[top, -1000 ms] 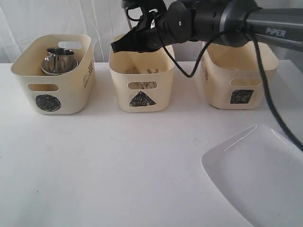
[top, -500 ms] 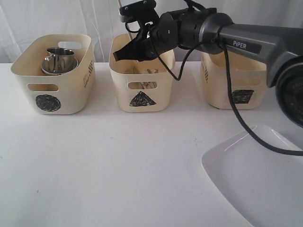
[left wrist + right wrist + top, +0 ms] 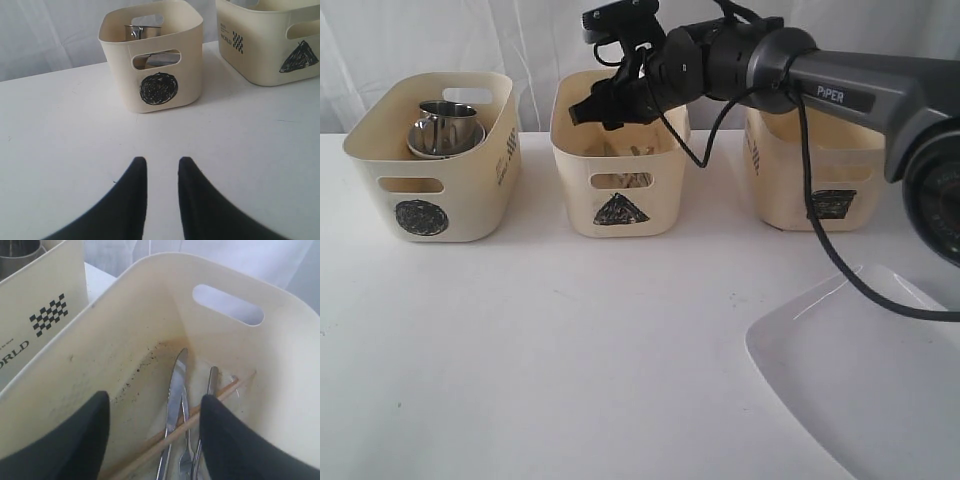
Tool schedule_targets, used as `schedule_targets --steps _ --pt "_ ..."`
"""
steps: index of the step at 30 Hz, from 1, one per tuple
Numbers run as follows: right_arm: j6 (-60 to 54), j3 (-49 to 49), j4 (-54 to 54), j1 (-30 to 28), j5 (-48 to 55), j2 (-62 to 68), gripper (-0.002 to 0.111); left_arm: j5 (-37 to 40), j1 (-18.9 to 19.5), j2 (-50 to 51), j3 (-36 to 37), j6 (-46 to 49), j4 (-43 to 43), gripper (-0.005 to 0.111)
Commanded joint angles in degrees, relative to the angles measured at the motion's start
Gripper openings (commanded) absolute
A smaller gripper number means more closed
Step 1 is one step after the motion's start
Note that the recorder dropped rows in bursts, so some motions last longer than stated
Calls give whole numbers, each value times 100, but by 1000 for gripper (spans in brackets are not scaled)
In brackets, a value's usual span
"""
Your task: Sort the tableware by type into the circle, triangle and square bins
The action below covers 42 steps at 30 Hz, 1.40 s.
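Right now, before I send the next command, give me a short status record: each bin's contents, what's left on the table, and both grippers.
Circle bin: steel mug visible inside
Triangle bin: knife, chopstick and other steel cutlery at the bottom
Square bin: contents hidden in these views
Table: white plate at lower right of the exterior view, outside the bins
Right gripper: open, empty, over the triangle bin
Left gripper: jaws slightly apart, empty, above bare table, facing the circle bin
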Motion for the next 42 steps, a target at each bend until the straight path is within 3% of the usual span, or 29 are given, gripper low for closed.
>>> schedule_targets --steps 1,9,13,29,33,37,42 --pt "-14 -26 -22 -43 141 -115 50 -1 -2 -40 13 -53 -13 28" --pt "49 23 -258 -43 1496 -925 45 -1 -2 -40 13 -53 -13 28" --pt "297 555 -520 -43 1817 -1567 45 -1 -2 -40 13 -53 -13 28" --pt "2468 4871 -878 -464 2026 -4506 45 -1 -2 -40 13 -53 -13 28" --pt "3454 6220 -902 -655 1831 -5468 45 -1 -2 -40 13 -53 -13 28" --pt "4557 7237 -1430 -964 1958 -6516 45 -1 -2 -40 13 -53 -13 28" --pt "5450 8040 -1833 -1767 2753 -7659 45 -1 -2 -40 13 -53 -13 28"
